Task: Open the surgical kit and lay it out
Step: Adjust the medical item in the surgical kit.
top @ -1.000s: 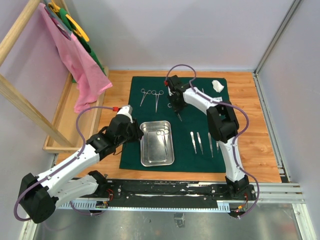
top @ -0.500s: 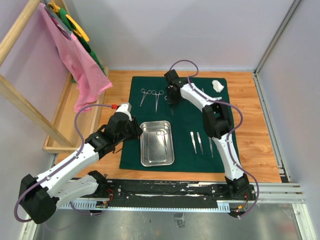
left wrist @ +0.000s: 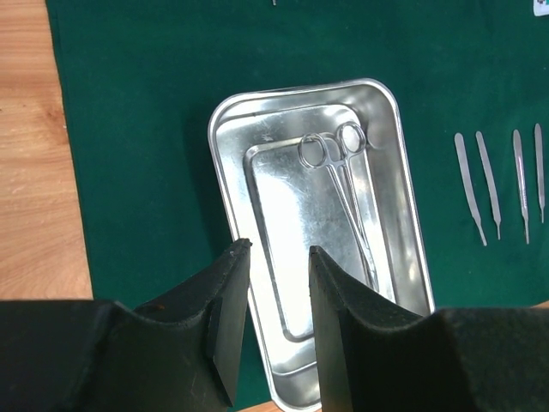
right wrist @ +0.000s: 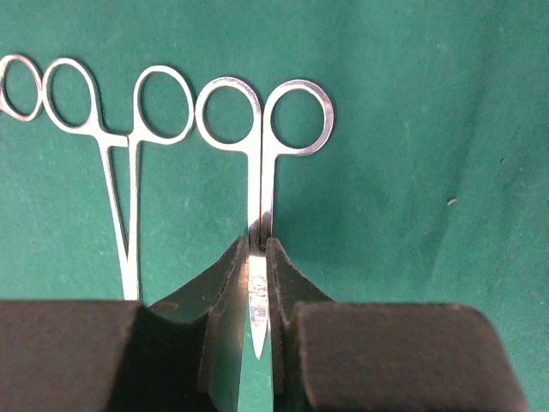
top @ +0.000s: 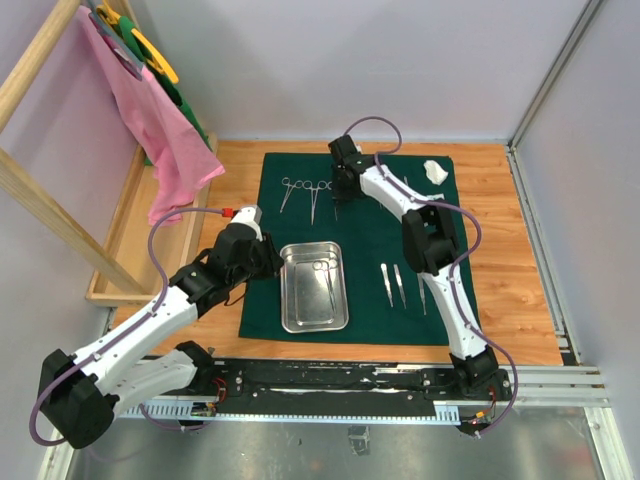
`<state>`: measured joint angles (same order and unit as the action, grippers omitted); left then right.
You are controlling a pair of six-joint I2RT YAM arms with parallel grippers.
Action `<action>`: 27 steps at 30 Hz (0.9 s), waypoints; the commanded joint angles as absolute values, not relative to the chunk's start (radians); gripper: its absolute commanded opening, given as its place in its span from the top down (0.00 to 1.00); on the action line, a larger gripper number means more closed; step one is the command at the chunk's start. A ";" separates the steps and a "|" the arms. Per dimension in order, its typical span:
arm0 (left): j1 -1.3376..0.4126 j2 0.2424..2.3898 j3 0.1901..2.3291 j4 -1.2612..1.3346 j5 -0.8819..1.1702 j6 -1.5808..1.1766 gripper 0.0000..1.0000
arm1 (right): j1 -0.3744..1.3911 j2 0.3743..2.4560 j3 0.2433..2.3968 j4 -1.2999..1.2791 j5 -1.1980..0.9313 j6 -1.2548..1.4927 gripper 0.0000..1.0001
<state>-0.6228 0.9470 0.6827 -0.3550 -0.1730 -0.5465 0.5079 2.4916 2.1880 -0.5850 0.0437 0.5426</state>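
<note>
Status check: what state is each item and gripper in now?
Green cloth: spread flat.
Steel tray: on cloth, holds one forceps.
Two forceps: laid near far edge.
Scissors: beside them, gripped at shanks.
Right gripper: shut on scissors.
Left gripper: open, empty, above tray's rim.
Scalpel handles: laid in a row.
Gauze: far right corner.

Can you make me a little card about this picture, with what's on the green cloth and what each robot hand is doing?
Cloth: green cloth spread flat on the wooden table
Tray: steel tray on the cloth, one forceps inside
Laid out: two forceps at the far edge, four scalpel handles right of the tray, white gauze in the far right corner
Left gripper: open, empty, by the tray's left rim
Right gripper: shut on a pair of scissors, beside those two
</note>
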 commanded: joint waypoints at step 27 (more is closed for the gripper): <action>-0.603 0.902 0.805 -0.431 -0.203 -0.530 0.59 | 0.490 1.861 1.740 -0.323 -0.404 0.180 0.33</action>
